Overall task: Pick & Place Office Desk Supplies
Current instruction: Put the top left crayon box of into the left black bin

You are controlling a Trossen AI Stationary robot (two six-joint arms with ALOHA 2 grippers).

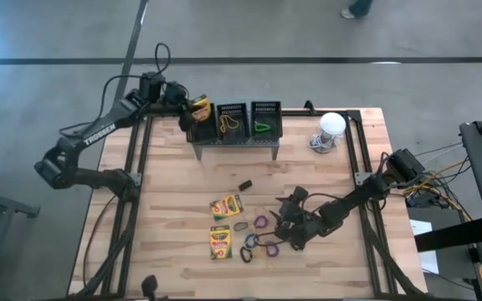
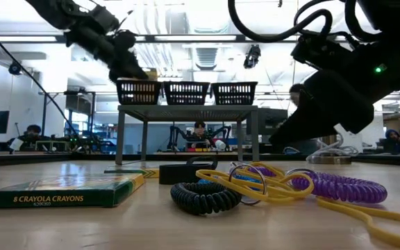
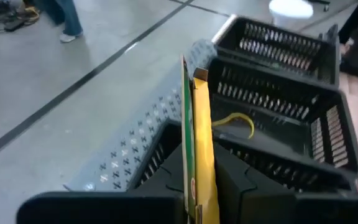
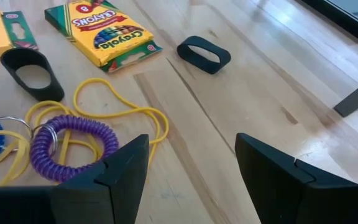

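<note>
left gripper [image 1: 192,107]: crayon box [image 3: 197,143] pinched upright between closed fingers, held right over the left bin [image 1: 201,125] | middle bin [image 1: 232,119]: yellow rubber band [image 1: 228,124] | right bin [image 1: 266,119]: green loop [image 1: 262,128] | right gripper [image 1: 295,237]: fingers spread, nothing held, low over the table [image 1: 325,184]; purple loop [image 4: 64,146] and yellow bands [image 4: 123,115] just ahead, two crayon boxes [image 1: 227,206] farther off

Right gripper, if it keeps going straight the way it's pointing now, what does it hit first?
Probably bare tabletop: the open right gripper points between the yellow rubber band and the black band. Depth is unclear.
</note>
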